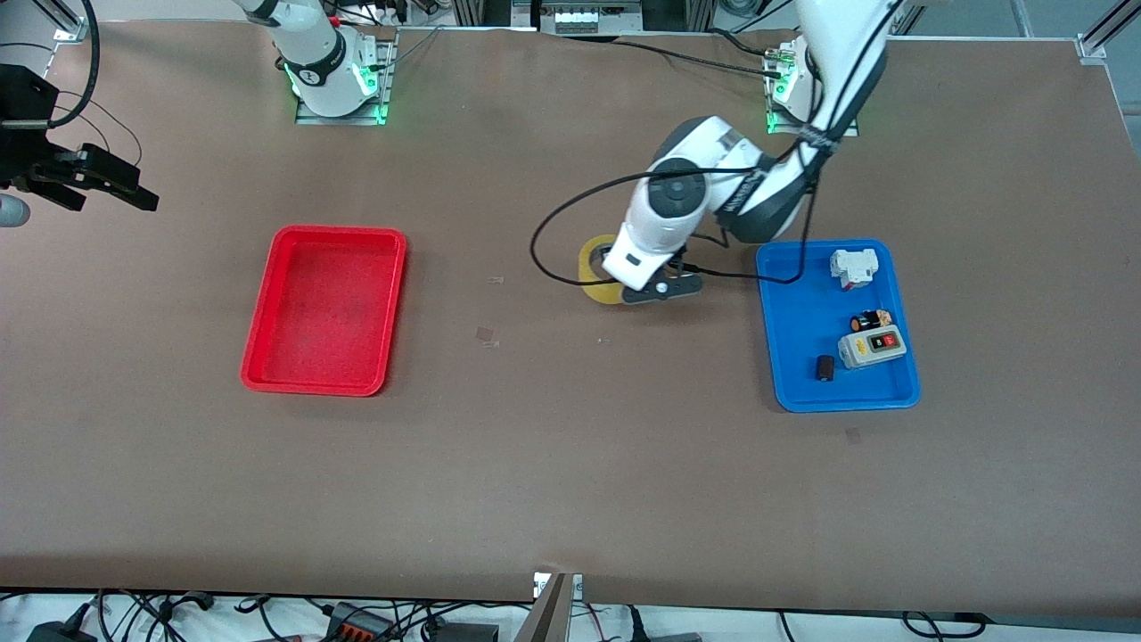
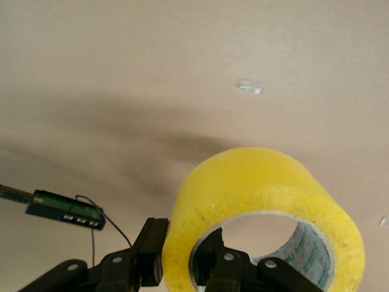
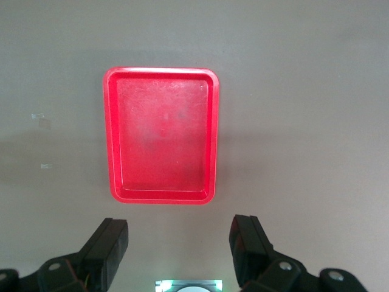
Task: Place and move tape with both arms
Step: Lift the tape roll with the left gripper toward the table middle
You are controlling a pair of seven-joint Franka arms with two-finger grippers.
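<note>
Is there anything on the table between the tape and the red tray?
Nothing visible. The left gripper is shut on the tape, and only bare table lies between it and the red tray.

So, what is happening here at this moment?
The left gripper is shut on the tape, one finger inside the roll's hole and one outside, over the bare table between the red tray and the blue tray. The right gripper waits open, high above the red tray, which is empty. The blue tray holds small parts.
</note>
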